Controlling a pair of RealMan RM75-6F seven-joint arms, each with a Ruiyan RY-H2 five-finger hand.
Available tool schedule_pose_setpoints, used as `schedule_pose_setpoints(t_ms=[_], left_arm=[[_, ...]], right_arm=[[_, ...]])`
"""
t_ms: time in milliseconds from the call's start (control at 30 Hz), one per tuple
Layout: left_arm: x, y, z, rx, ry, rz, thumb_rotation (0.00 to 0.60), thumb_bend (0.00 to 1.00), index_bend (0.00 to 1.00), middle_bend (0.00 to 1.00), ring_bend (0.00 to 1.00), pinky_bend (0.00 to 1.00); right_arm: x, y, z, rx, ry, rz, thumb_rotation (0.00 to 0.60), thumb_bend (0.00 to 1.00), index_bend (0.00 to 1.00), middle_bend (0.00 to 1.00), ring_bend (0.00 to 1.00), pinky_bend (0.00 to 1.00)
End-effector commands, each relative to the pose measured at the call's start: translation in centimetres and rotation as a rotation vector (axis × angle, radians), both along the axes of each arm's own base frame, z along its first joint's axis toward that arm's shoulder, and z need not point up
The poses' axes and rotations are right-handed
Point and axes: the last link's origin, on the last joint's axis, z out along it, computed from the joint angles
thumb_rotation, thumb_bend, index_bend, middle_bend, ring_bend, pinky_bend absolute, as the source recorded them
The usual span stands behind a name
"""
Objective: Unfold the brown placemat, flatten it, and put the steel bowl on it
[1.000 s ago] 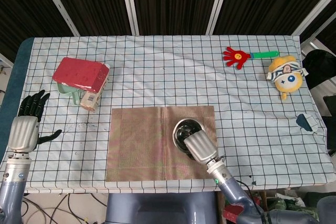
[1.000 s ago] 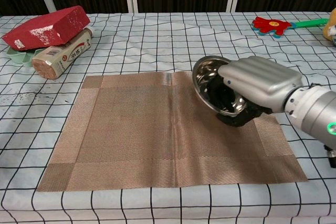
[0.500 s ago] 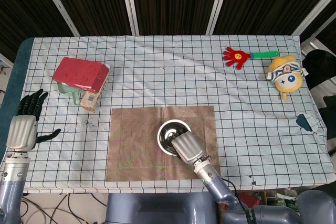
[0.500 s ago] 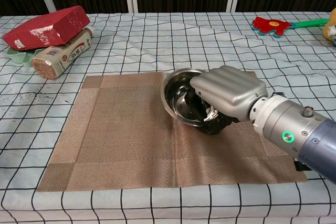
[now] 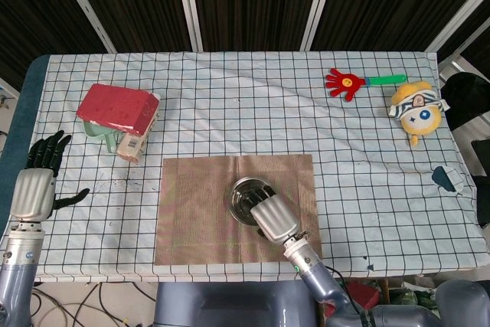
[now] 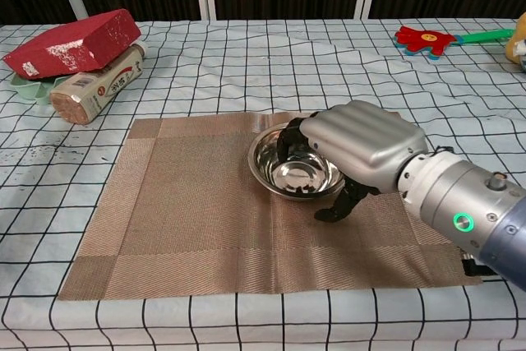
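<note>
Since the frame a second ago, the steel bowl [image 6: 296, 170] has travelled from the placemat's right part, where it hung tilted, to a level seat near the middle of the brown placemat [image 6: 189, 211], which lies unfolded and flat on the checked tablecloth [image 5: 230, 112]. Far left, the left hand [image 5: 38, 181] hovers over the table's left part, fingers spread and holding nothing, almost where it was. Near it on the cloth, a red box [image 5: 115, 107] lies on a bottle [image 5: 136, 142] and a green dish [image 5: 96, 131]. At centre, the right hand [image 6: 357, 150] arches over the bowl's right rim, dark fingers [image 6: 293, 136] reaching over its far edge and thumb down on the mat; whether it grips the rim I cannot tell. Far right lie a red hand clapper [image 5: 360, 81] and a yellow plush toy [image 5: 417, 110].
</note>
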Motion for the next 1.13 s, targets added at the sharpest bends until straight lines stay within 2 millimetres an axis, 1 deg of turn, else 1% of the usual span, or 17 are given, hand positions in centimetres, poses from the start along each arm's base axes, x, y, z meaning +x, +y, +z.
schedule_pose_setpoints(t_ms=[33,167,300,433,500,533,633,667,700,833,1000,1133], left_arm=[[0.0,0.0,0.0,-0.001,0.002,-0.001,0.600,0.05,0.03,0.00,0.02,0.03],[0.0,-0.1,-0.2,-0.006,0.013,-0.006,0.600,0.05,0.03,0.00,0.02,0.03],[0.1,-0.3,-0.4,-0.009,0.026,-0.012,0.600,0.05,0.03,0.00,0.02,0.03],[0.1,-0.4,-0.5,-0.009,0.042,-0.018,0.600,0.05,0.02,0.00,0.02,0.03],[0.1,-0.6,-0.5,-0.004,0.068,-0.020,0.600,0.05,0.01,0.00,0.02,0.03],[0.0,-0.7,-0.5,-0.001,0.076,-0.020,0.600,0.05,0.01,0.00,0.02,0.03],[0.0,-0.8,-0.5,0.004,0.090,-0.019,0.600,0.05,0.00,0.00,0.01,0.03],[0.0,-0.8,-0.5,0.005,0.099,-0.017,0.600,0.05,0.00,0.00,0.01,0.03],[-0.2,-0.9,-0.5,0.009,0.117,-0.012,0.600,0.05,0.00,0.00,0.00,0.02],[-0.4,-0.9,-0.5,0.009,0.147,0.006,0.600,0.04,0.00,0.00,0.00,0.00],[-0.4,-1.0,-0.6,0.017,0.167,0.012,0.600,0.03,0.00,0.00,0.00,0.00],[-0.4,-0.9,-0.6,0.022,0.174,0.016,0.600,0.03,0.00,0.00,0.00,0.00]], right_arm=[[-0.7,0.4,1.2,-0.027,0.015,-0.013,0.600,0.07,0.26,0.17,0.18,0.21],[-2.1,0.7,3.4,-0.078,0.030,-0.037,0.600,0.07,0.25,0.17,0.18,0.21],[-4.0,0.9,6.2,-0.145,0.032,-0.074,0.600,0.07,0.24,0.17,0.18,0.21],[-6.6,1.2,9.2,-0.216,0.024,-0.124,0.600,0.07,0.21,0.16,0.17,0.20],[-9.4,1.6,12.1,-0.293,0.022,-0.194,0.600,0.07,0.18,0.15,0.16,0.20],[-10.2,1.8,13.0,-0.311,0.020,-0.212,0.600,0.07,0.16,0.14,0.15,0.20],[-11.5,2.1,14.4,-0.337,0.016,-0.234,0.600,0.06,0.09,0.09,0.11,0.20],[-12.3,2.3,15.2,-0.355,0.016,-0.248,0.600,0.06,0.08,0.08,0.10,0.20],[-13.5,2.6,16.3,-0.390,0.015,-0.279,0.600,0.06,0.05,0.06,0.08,0.20],[-15.8,3.5,18.1,-0.424,0.011,-0.318,0.600,0.01,0.00,0.00,0.02,0.19],[-18.8,5.0,20.1,-0.474,0.028,-0.361,0.600,0.00,0.00,0.00,0.01,0.19],[-19.4,5.2,20.6,-0.487,-0.032,-0.384,0.600,0.00,0.00,0.00,0.01,0.19]])
